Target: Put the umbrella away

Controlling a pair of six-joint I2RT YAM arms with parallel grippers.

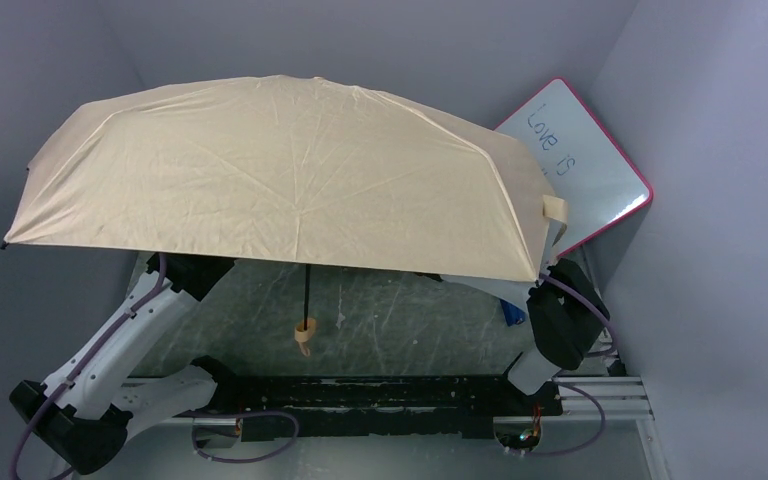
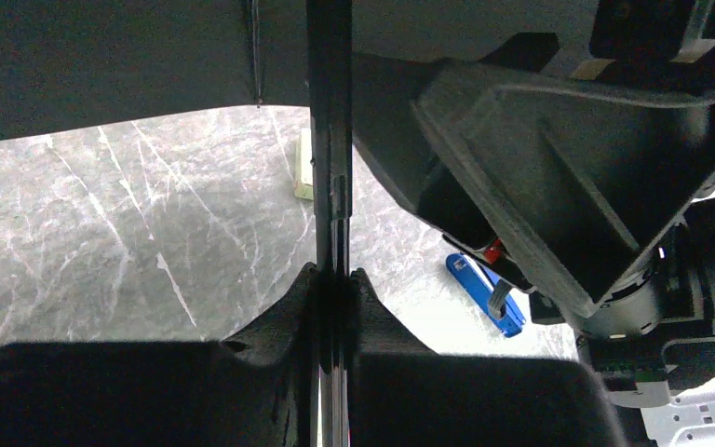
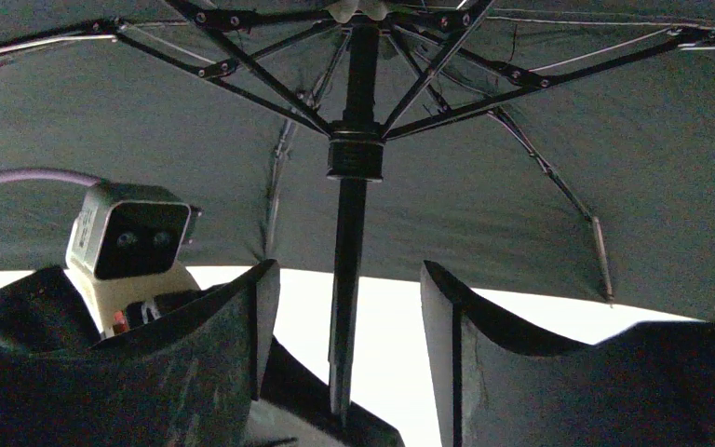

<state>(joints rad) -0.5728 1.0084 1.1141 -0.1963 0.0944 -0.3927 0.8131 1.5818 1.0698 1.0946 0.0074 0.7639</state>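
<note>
- The umbrella (image 1: 290,170) is fully open and spread over most of the surface (image 1: 410,320), from the left edge out to the far right corner.
- Its shaft (image 3: 349,233) stands pretty much upright, with the handle (image 1: 305,332) at the bottom, toward the middle of the near edge.
- Your left end effector (image 2: 333,279) is clamped on that shaft.
- Your right end effector (image 3: 346,279) is spread apart around the shaft, not touching it. The runner (image 3: 355,154) is straight above, so I'd use that arm to slide it down.

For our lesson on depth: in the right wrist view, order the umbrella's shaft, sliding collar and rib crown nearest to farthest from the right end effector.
1. shaft, between the open fingers.
2. sliding collar, higher up the shaft.
3. rib crown, at the top edge under the canopy.
</note>
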